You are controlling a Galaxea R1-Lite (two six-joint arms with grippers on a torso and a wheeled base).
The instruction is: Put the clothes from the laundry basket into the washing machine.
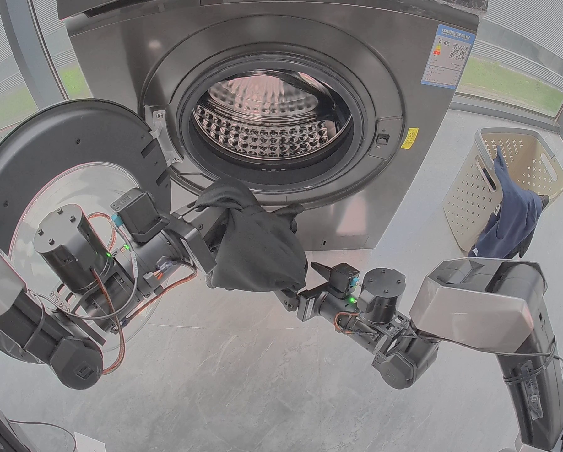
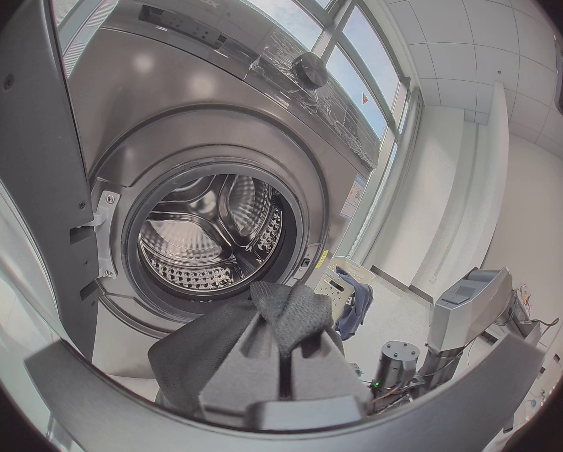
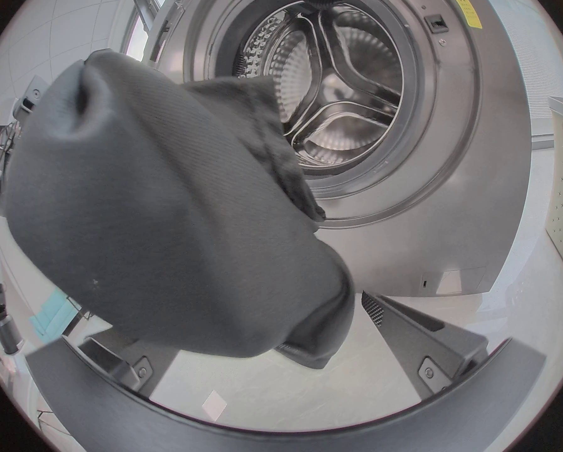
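A dark grey garment [image 1: 256, 246] hangs just below and in front of the washing machine's open porthole [image 1: 269, 120]. My left gripper [image 2: 286, 346] is shut on its upper fold, the cloth bunched over both fingers. My right gripper [image 1: 300, 284] is under the garment's lower end, open, with one finger [image 3: 419, 340] bare and the other partly covered by the hanging cloth [image 3: 168, 221]. The steel drum [image 3: 331, 89] looks empty. The cream laundry basket [image 1: 532, 158] stands on the floor to the right, with a blue garment [image 1: 514, 221] draped over its rim.
The round machine door [image 1: 74, 152] is swung wide open on the left, close behind my left arm. Pale floor [image 1: 243, 378] lies open in front of the machine. Windows and a wall run behind the basket.
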